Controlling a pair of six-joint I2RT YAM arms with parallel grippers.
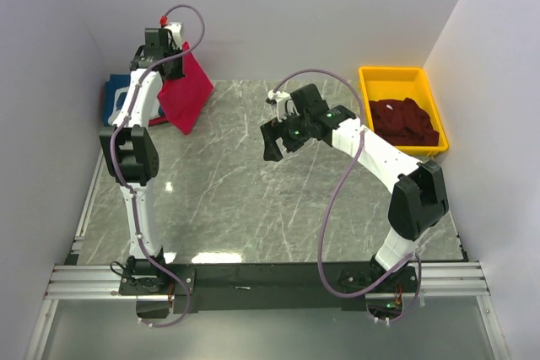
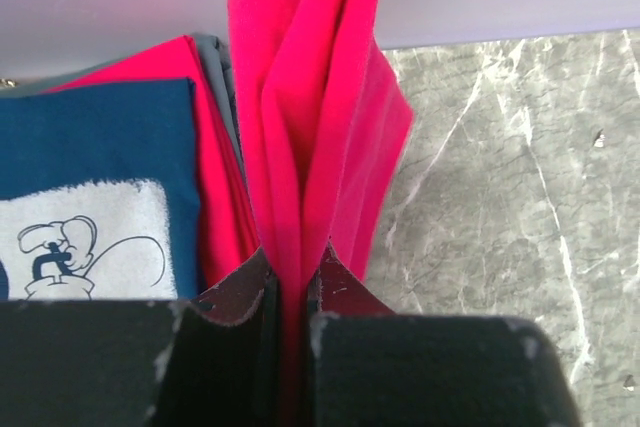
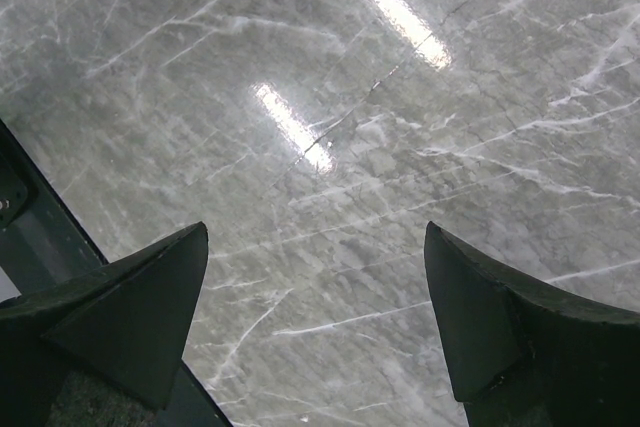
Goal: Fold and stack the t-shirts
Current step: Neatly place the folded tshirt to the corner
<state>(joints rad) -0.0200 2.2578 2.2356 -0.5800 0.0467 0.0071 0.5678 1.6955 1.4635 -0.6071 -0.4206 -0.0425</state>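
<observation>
A folded bright red t-shirt (image 1: pixel 187 90) hangs from my left gripper (image 1: pixel 169 46), raised at the table's back left. In the left wrist view the red t-shirt (image 2: pixel 310 127) is pinched between the jaws of the left gripper (image 2: pixel 290 282), which is shut on it. Below it lies a stack topped by a navy blue t-shirt (image 2: pixel 95 162) with a white print, a red one (image 2: pixel 215 177) under it. The navy t-shirt (image 1: pixel 116 94) shows at the far left in the top view. Dark maroon t-shirts (image 1: pixel 408 120) fill the yellow bin. My right gripper (image 1: pixel 272 137) hovers open over bare marble, its fingertips (image 3: pixel 175 277) wide apart.
The yellow bin (image 1: pixel 371 82) stands at the back right beside the white wall. White walls close in the left, back and right sides. A metal rail (image 1: pixel 253 280) runs along the near edge, and the marble table (image 1: pixel 236 200) lies between the arms.
</observation>
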